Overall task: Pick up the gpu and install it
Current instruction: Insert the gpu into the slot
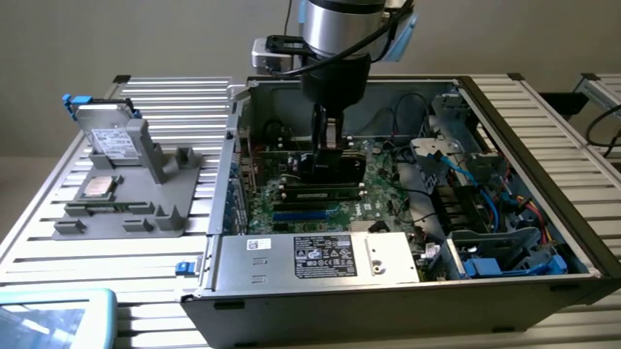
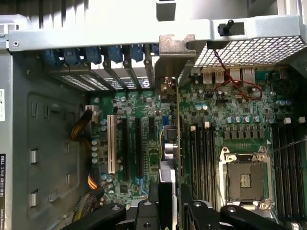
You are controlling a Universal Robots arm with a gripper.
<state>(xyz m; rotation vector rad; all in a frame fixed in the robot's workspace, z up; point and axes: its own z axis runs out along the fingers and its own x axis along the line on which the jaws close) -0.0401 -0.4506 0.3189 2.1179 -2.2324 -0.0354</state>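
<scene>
Slatted metal table, plain wall behind, and an open case lying on its side across the centre and right of the exterior view. The gripper is at upper centre of that frame, down inside the case, with its fingers closed on the gpu. In the wrist view we see the card edge-on, pinched across its two faces. Its silver bracket is at the case's rear wall, and the card stands upright over the board. We cannot tell whether it is seated.

Handling, our call: light, stiff and thin, but fragile. The fan and small parts won't take squeezing, and the shroud is probably a bit slick. The best hold is across the flat faces at the top edge, clear of the connector edge, as here. A tray of spare parts sits at the left of the frame.
</scene>
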